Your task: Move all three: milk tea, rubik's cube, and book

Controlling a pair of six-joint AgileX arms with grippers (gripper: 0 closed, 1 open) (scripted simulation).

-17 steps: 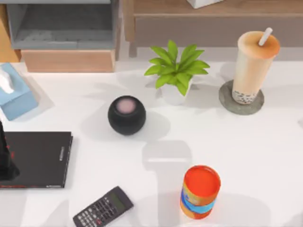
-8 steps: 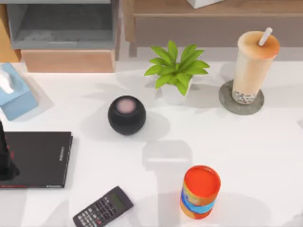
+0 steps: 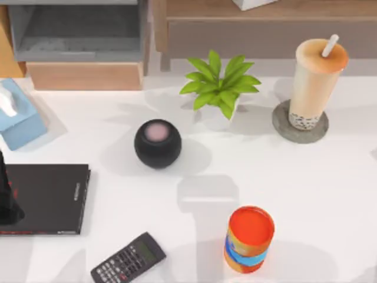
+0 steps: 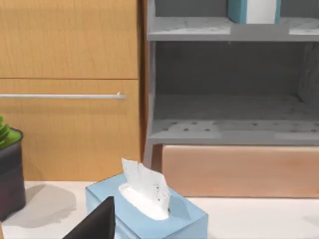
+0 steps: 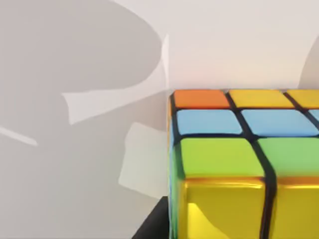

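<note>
A white tabletop point(image 3: 306, 194) backed by wooden cabinets and a grey shelf unit point(image 4: 229, 79) sets the scene, crowded with desk clutter: a potted plant point(image 3: 219, 88), a dark round speaker point(image 3: 157, 143), a calculator point(image 3: 128, 258), an orange-and-blue can point(image 3: 250, 238), a thin black book point(image 3: 50, 197) and a blue tissue box point(image 3: 17, 118).

The milk tea point(image 3: 315, 82) stands upright on a grey coaster point(image 3: 283, 127) at the table's right rear, untouched by either arm. The rubik's cube point(image 5: 239, 164) looms very close under the right wrist camera, resting on the white surface, its orange, blue, green and yellow tiles facing up. A dark sliver at the edge of that picture beside the cube may be part of the right gripper, though whether its fingers stand apart or closed, or touch the cube, cannot be told. The teal book point(image 4: 253, 10) stands on an upper shelf of the grey unit, seen past the tissue box from the left wrist.

A dark part of the left arm point(image 3: 7, 197) rests over the black book at the table's left edge; its fingers' spread cannot be told either.

By the look of it, the cube is the step in hand, with tea and book still to come. The next move would call for the fingers to straddle the cube squarely before closing.
</note>
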